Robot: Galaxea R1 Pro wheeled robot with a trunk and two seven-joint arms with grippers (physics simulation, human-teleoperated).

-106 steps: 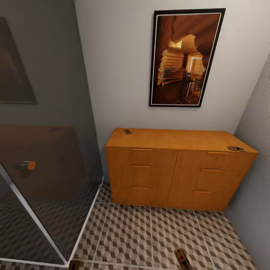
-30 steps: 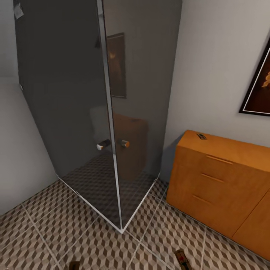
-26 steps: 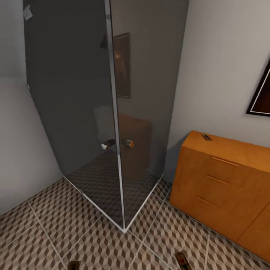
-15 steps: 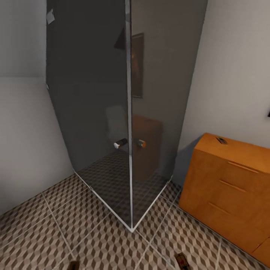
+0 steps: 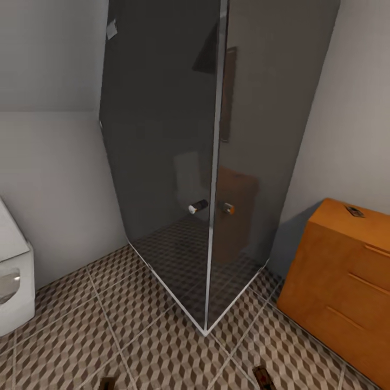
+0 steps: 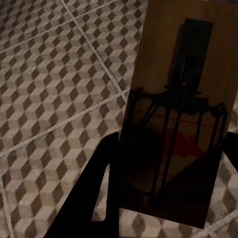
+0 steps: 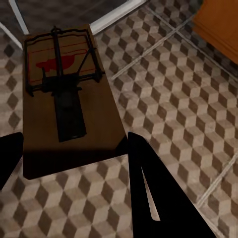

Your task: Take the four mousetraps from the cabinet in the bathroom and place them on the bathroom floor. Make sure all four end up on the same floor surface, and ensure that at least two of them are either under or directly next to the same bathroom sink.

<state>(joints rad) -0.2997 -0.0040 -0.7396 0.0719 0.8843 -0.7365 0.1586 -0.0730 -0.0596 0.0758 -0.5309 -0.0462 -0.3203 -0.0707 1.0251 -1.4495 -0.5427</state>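
Leftmost in the head view stood a white toilet (image 5: pixel 13 287) against the grey wall, on the bathroom floor (image 5: pixel 81 330) of cube-patterned tiles. Next came the dark glass shower enclosure (image 5: pixel 179 162), its corner post meeting the floor near the middle, with two small chrome knobs (image 5: pixel 198 206) on the panes. To the right stood the cabinet (image 5: pixel 346 281), orange-brown with slim bar handles, and one mousetrap (image 5: pixel 355 211) lay on its top near the back corner.

At the bottom edge of that view two more traps peeked in. The left gripper (image 6: pixel 163 198) held a mousetrap (image 6: pixel 178 114) above the tiles, its dark fingers (image 6: pixel 94 188) closed against the board's two edges. The right gripper (image 7: pixel 69 163) likewise pinched another mousetrap (image 7: pixel 69 99) between its fingers (image 7: pixel 148 188), over the floor, with a corner of the cabinet visible beyond.
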